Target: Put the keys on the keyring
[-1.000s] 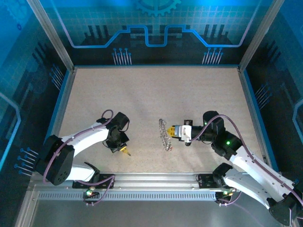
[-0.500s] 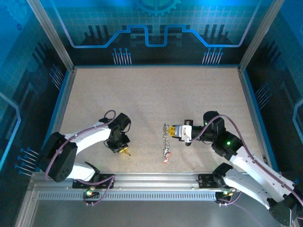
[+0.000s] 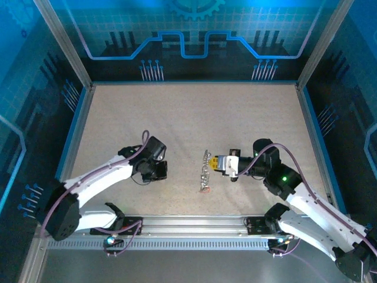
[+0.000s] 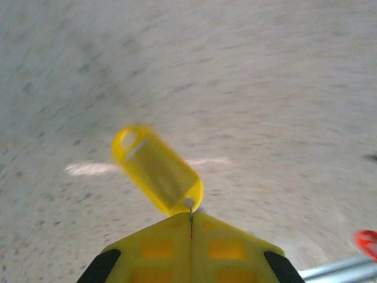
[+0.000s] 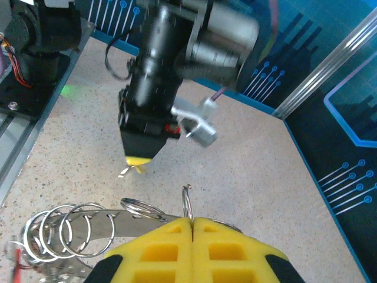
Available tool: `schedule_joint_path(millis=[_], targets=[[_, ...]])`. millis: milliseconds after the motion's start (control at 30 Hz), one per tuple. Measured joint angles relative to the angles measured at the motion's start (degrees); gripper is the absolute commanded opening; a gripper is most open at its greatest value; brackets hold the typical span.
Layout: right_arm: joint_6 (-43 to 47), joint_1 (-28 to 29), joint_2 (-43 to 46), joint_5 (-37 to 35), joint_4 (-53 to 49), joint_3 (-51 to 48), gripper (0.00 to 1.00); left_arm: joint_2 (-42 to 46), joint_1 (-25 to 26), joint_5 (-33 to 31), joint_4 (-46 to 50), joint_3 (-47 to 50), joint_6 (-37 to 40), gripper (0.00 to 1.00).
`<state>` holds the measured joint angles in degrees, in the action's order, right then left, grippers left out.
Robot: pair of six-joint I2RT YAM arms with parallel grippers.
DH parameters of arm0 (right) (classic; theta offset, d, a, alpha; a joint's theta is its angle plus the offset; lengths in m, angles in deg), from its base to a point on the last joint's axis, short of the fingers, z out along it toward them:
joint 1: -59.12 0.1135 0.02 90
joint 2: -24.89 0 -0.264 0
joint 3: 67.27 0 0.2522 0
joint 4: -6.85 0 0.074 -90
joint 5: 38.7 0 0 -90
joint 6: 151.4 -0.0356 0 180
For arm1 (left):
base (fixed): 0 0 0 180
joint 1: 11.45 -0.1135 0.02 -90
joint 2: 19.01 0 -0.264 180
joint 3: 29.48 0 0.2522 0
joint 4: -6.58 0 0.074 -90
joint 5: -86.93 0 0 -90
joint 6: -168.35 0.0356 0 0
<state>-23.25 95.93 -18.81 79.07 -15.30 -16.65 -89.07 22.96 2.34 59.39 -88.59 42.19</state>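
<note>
Top external — left gripper point(image 3: 158, 173), gripping yellow key point(image 4: 158, 171), has moved toward keyring point(image 3: 205, 172).

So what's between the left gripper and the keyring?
Just bare table between the left gripper, holding a yellow key, and the keyring; the right wrist view shows it.

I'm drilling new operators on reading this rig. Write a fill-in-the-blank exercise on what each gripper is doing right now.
1. The left gripper pinches a key whose plastic head is ____.
2. The right gripper holds the keyring, which in the top view sits ____ the two grippers.
3. The fingers of both grippers are ____.
Missing words: yellow; between; shut.
</note>
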Motion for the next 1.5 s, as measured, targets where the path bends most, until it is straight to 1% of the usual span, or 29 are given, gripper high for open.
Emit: schedule_joint_path(millis=[167, 333, 367, 433, 600, 733, 867, 1033, 1267, 1500], targets=[[-1.51, -0.02, -1.25, 0.98, -0.17, 0.0, 0.0, 8.31, 0.15, 3.69, -3.65, -3.3, 14.58, 0.0], [-2.95, -0.13, -1.95, 3.8, -0.17, 0.0, 0.0, 16.5, 0.55, 8.22, -9.27, -3.45, 31.08, 0.0], [-3.23, -0.13, -2.14, 4.2, -0.17, 0.02, 0.0, 17.16, 0.55, 8.76, -10.14, -3.48, 33.09, 0.0], [-3.76, -0.2, -2.69, 4.76, -0.15, 0.15, 0.0, 17.68, 0.66, 11.34, -11.98, -3.5, 39.58, 0.0], [-5.73, -0.85, -4.26, 5.97, 0.42, 0.22, 0.0, 15.26, 1.36, 19.98, -13.97, -3.72, 54.73, 0.0], [-7.43, -0.9, -6.43, 7.69, 0.48, 0.48, 0.0, 14.51, 2.43, 24.15, -16.7, -3.69, 64.46, 0.0], [-8.85, -0.9, -8.07, 9.84, 0.52, 1.14, 0.0, 14.49, 2.99, 26.03, -19.63, -3.69, 71.32, 0.0], [-9.97, -0.87, -9.51, 12.98, 0.7, 1.68, 0.0, 13.0, 4.52, 26.62, -20.92, -3.69, 78.42, 0.0], [-10.34, -0.76, -12.52, 16.22, 0.87, 3.13, 0.0, 10.82, 6.14, 27.04, -21.4, -3.69, 84.26, 0.0], [-10.36, -0.76, -13.73, 16.87, 0.7, 4.39, 0.0, 10.75, 7.3, 26.97, -22.56, -3.61, 86.09, 0.0]])
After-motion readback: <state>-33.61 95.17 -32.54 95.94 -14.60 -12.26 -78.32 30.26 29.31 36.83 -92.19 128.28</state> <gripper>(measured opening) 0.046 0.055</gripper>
